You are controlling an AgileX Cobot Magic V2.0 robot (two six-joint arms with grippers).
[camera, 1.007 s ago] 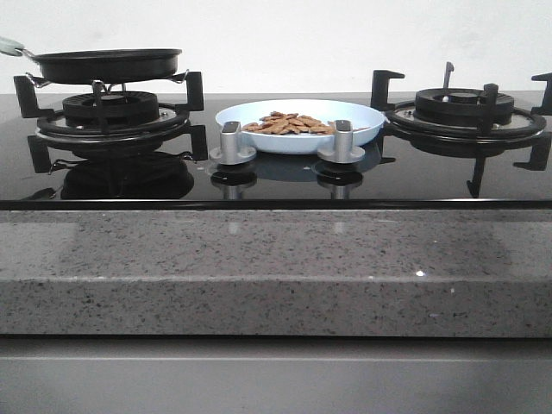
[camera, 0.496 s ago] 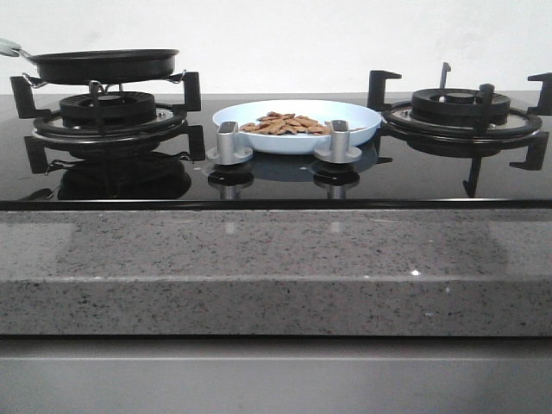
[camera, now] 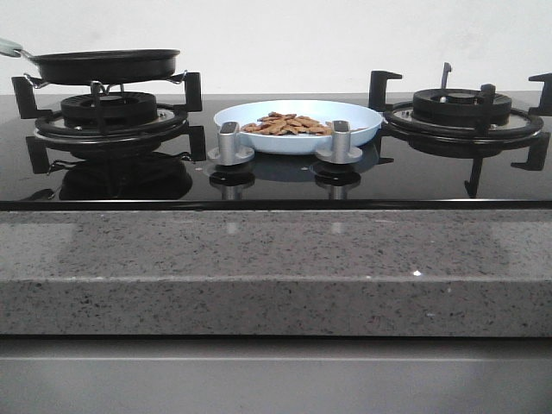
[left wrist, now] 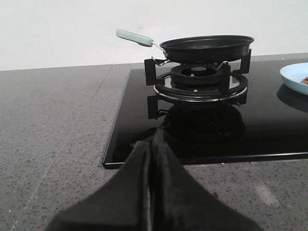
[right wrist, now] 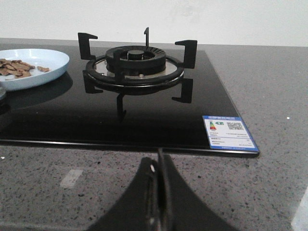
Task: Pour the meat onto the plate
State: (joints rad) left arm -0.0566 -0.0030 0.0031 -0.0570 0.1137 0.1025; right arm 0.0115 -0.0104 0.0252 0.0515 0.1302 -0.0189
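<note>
The pale-blue plate (camera: 298, 123) sits on the black glass hob between the two burners, with the heap of reddish-brown meat (camera: 287, 125) lying in it. Its edge shows in the left wrist view (left wrist: 294, 78) and, with meat (right wrist: 17, 68), in the right wrist view (right wrist: 36, 67). My left gripper (left wrist: 153, 137) is shut and empty, low over the grey counter in front of the hob's left corner. My right gripper (right wrist: 159, 156) is shut and empty over the counter in front of the right burner. Neither gripper shows in the front view.
A black frying pan (camera: 103, 65) with a pale-green handle (left wrist: 134, 37) rests on the left burner (camera: 112, 112). The right burner (camera: 461, 108) stands bare. Two silver knobs (camera: 230, 143) (camera: 339, 141) stand before the plate. A blue label (right wrist: 229, 131) marks the hob's front right corner.
The front view shifts very slightly; pan, plate and meat stay where they were.
</note>
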